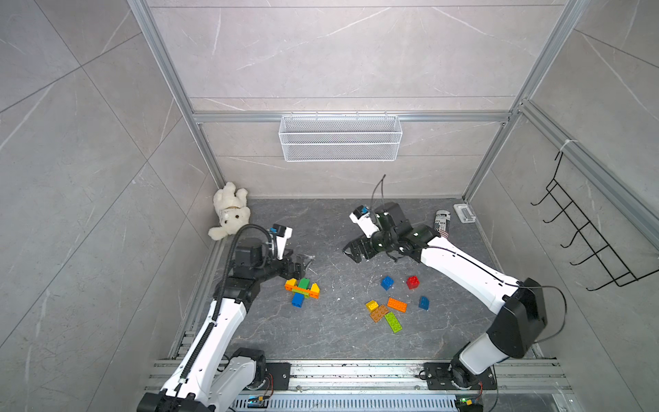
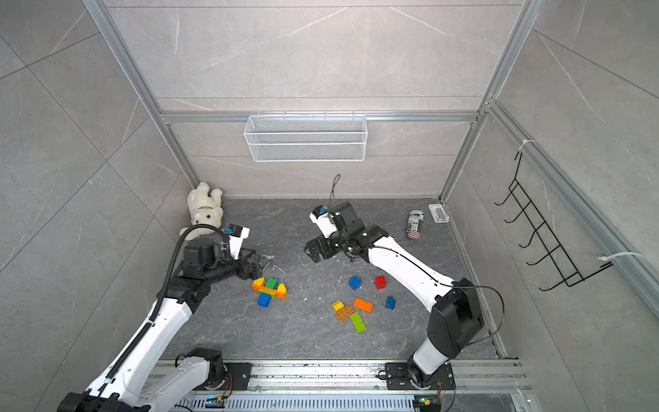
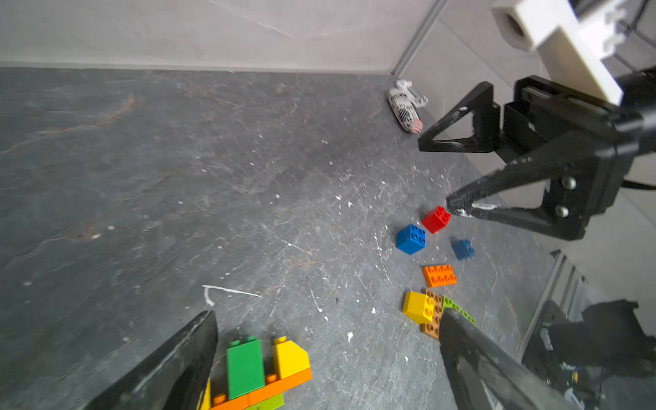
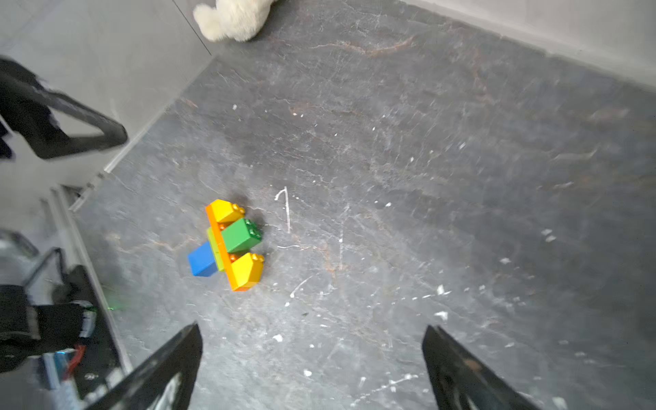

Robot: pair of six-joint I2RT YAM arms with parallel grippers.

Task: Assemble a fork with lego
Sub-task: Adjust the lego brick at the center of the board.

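The assembled lego piece (image 1: pixel 302 288) (image 2: pixel 270 288) lies flat on the dark floor: an orange bar carrying two yellow slopes and a green brick, with lime and blue bricks on its near side. My left gripper (image 1: pixel 303 262) (image 3: pixel 328 316) hovers open just beyond it, holding nothing; the piece (image 3: pixel 255 372) shows by one finger. My right gripper (image 1: pixel 351 253) (image 4: pixel 312 329) hangs open and empty further back in the middle, and the piece (image 4: pixel 230 245) lies ahead of it. Loose lego lie to the right: blue (image 1: pixel 387 282), red (image 1: pixel 413 282), blue slope (image 1: pixel 423 303), orange (image 1: pixel 397 304), yellow (image 1: pixel 371 305), brown (image 1: pixel 379 313), lime (image 1: pixel 393 321).
A white teddy bear (image 1: pixel 230 210) sits in the back left corner. A can (image 1: pixel 442 223) and a small white object (image 1: pixel 464 213) lie at the back right. A wire basket (image 1: pixel 340 137) hangs on the back wall, a black hook rack (image 1: pixel 585 232) on the right wall.
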